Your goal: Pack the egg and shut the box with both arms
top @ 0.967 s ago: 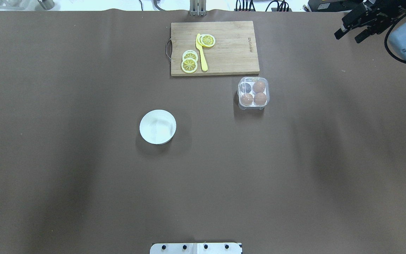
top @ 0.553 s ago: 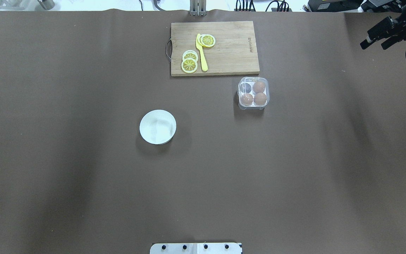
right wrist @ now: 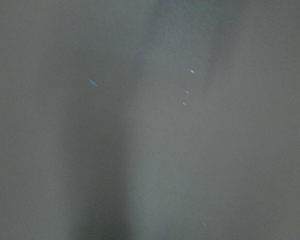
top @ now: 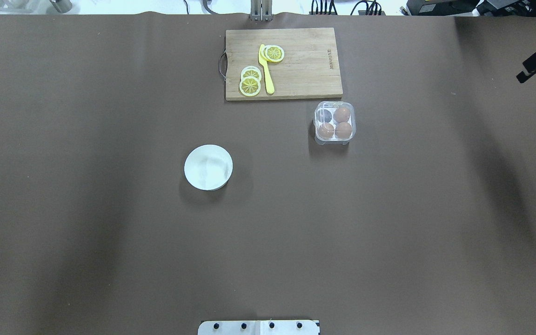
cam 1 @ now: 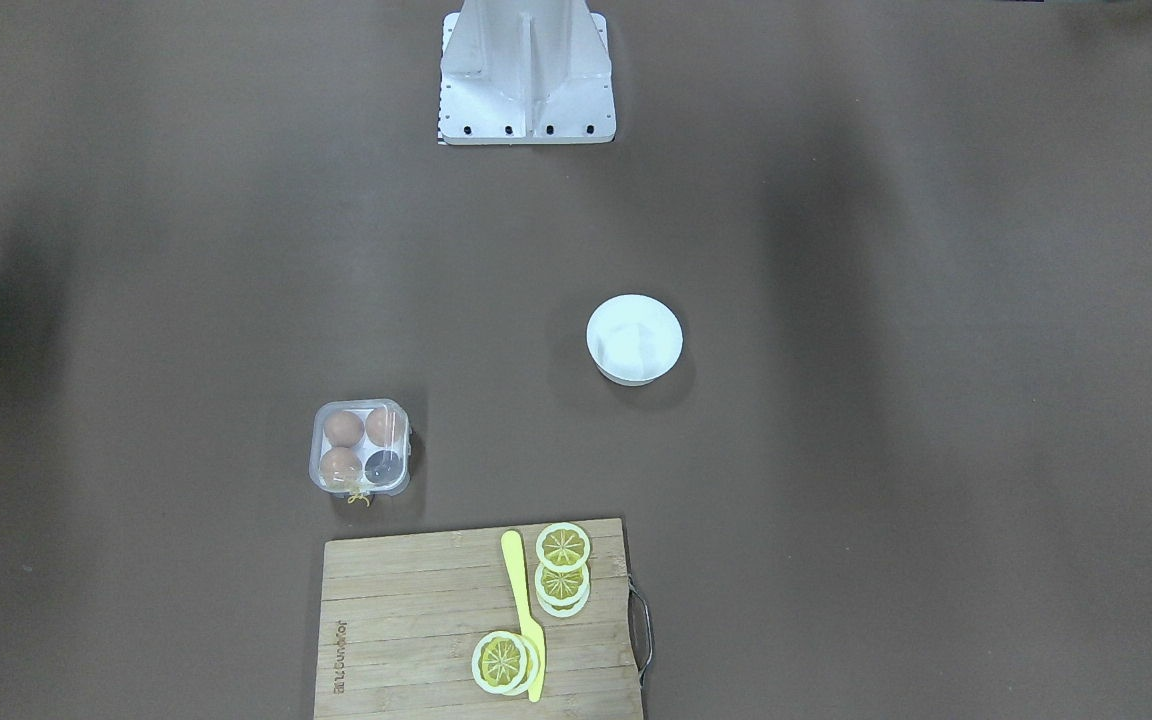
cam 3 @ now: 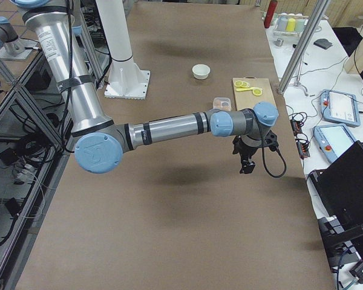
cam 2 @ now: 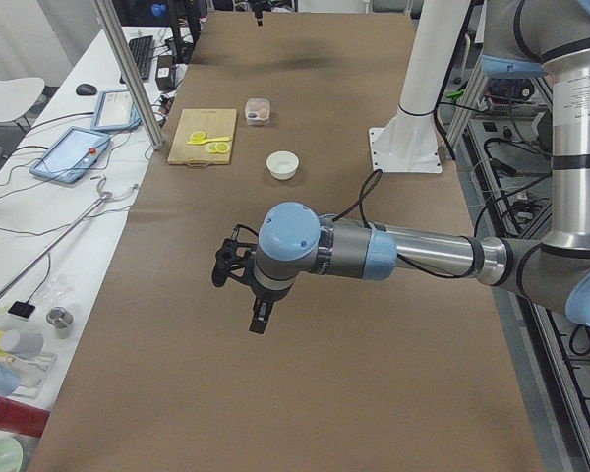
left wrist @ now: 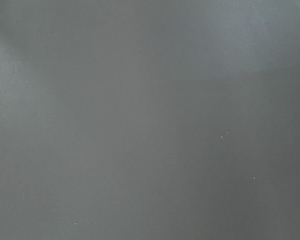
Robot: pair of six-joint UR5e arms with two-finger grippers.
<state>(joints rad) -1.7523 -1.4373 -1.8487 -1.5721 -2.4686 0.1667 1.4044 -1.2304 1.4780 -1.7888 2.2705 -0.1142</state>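
1. box [top: 334, 123]: square, clear plastic, 4 round cells. it stands on the brown table [top: 110, 232], right of centre in the upper half of the overhead view, just below the lower right corner of the cutting board [top: 314, 79] and not touching it. its clear lid lies down over the cells. a yellow string [cam 1: 358, 495] shows at its lower edge in the front-facing view.
2. eggs [top: 342, 114]: 3, orange-brown, each in its own cell under the lid. the 4th cell, upper left of the box in the overhead view, shows dark.
3. right gripper [cam 3: 246, 166]: on the right arm [cam 3: 169, 128], pointing down over bare table, well apart from the box. at the upper right edge of the overhead view its fingers [top: 533, 65] are cut by the frame. they look spread, released, grasping nothing.
4. left gripper [cam 2: 238, 295]: on the left arm [cam 2: 374, 256], centre left of the exterior left view, over bare table, well apart from the box. cannot tell whether released or clenched.
5. white bowl [top: 208, 167]: round, left of centre in the overhead view, well apart from the box.
6. on the cutting board: 4 lemon slices [top: 250, 86] in 2 overlapping pairs, with a yellow knife [top: 266, 70] between the pairs.
7. white stand [cam 1: 526, 70]: top centre of the front-facing view.
8. both wrist views: blurred grey surface only.
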